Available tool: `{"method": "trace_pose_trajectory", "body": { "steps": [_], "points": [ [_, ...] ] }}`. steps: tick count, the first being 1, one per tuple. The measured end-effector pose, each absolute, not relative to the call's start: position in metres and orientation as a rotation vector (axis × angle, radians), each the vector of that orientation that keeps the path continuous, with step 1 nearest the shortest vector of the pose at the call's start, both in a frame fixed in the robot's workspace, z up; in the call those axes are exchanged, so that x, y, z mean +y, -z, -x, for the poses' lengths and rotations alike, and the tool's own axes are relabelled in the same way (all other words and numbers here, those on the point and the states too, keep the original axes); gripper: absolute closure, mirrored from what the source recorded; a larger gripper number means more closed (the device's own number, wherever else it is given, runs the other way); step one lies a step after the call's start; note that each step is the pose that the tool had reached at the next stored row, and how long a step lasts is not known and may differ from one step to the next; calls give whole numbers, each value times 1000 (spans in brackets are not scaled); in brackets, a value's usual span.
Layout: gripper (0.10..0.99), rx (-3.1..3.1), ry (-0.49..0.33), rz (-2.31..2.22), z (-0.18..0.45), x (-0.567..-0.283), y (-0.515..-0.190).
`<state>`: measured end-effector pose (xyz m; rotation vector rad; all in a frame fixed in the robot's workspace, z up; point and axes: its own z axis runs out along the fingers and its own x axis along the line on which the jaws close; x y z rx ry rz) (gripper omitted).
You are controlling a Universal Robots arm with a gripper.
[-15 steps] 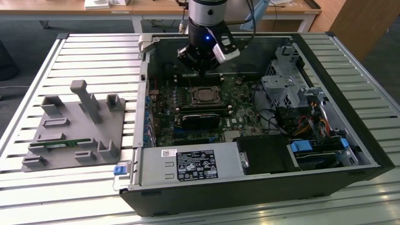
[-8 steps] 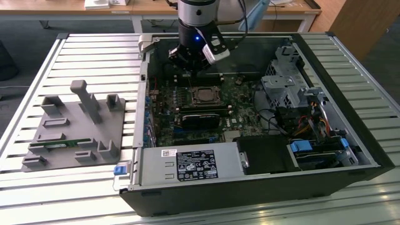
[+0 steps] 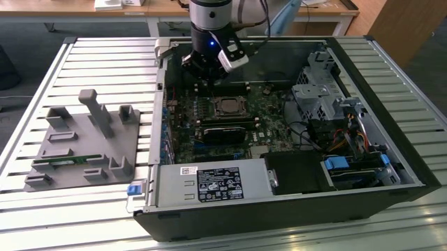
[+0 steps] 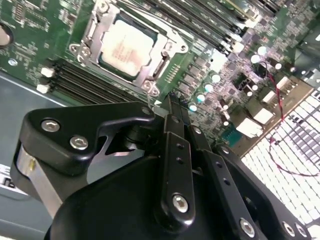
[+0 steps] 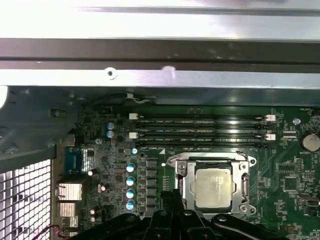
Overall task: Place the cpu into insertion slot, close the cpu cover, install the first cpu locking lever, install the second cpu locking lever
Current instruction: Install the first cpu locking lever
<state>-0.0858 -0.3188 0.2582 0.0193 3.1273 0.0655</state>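
The cpu (image 3: 227, 106) lies flat in the insertion slot on the green board, its silver top showing in both wrist views (image 4: 127, 46) (image 5: 212, 186). The slot itself is hidden under it. The cpu cover (image 4: 166, 59) (image 5: 210, 161) is down, a silver frame around the chip. Thin metal levers run along the frame's sides; I cannot tell whether they are latched. My gripper (image 3: 204, 78) (image 4: 172, 102) (image 5: 172, 197) hovers just off one side of the socket, toward the case's left side in the exterior view, shut with nothing between its fingers.
Long black memory slots (image 5: 200, 132) run beside the socket, with the case wall (image 5: 160, 75) behind them. A black card (image 3: 223, 130), a drive cage (image 3: 317, 94) and a power supply (image 3: 213, 183) fill the open case. A grey fixture (image 3: 84, 141) stands at the exterior view's left.
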Motion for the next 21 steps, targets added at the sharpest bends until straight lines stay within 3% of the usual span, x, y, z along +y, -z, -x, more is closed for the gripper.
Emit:
{"method": "trace_pose_trajectory", "body": {
  "steps": [21],
  "points": [
    [980,3127,-65,-14,100,-294,-254]
  ]
}}
